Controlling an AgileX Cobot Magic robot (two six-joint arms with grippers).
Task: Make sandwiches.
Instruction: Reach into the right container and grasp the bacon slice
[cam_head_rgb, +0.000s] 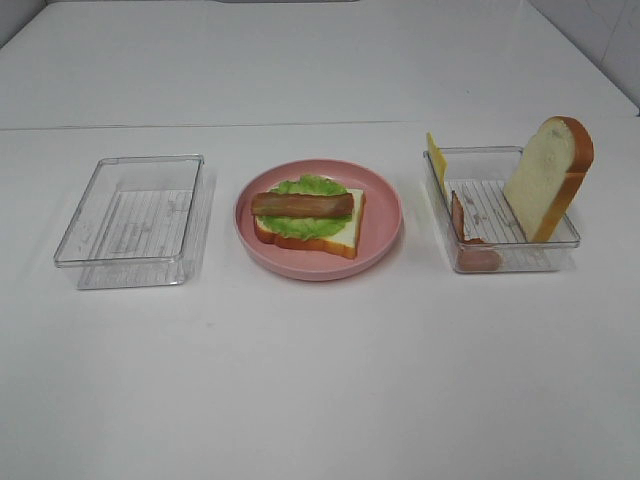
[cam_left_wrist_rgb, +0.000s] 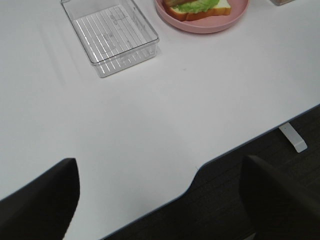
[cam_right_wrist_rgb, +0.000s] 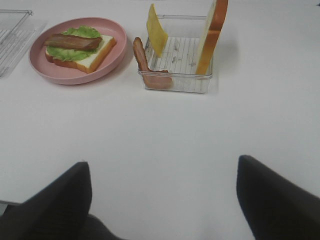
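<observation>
The open sandwich lies on a round pink plate: one white bread slice with orange-brown crust, green lettuce and a bacon strip on top. A second bread slice leans upright in the right clear box, with a yellow cheese slice and another bacon strip. My left gripper is open and empty, near the table's front edge. My right gripper is open and empty, well short of the right box. Neither gripper shows in the exterior view.
An empty clear box stands left of the plate; it also shows in the left wrist view. The white table's front edge curves below the left gripper, with dark floor beyond.
</observation>
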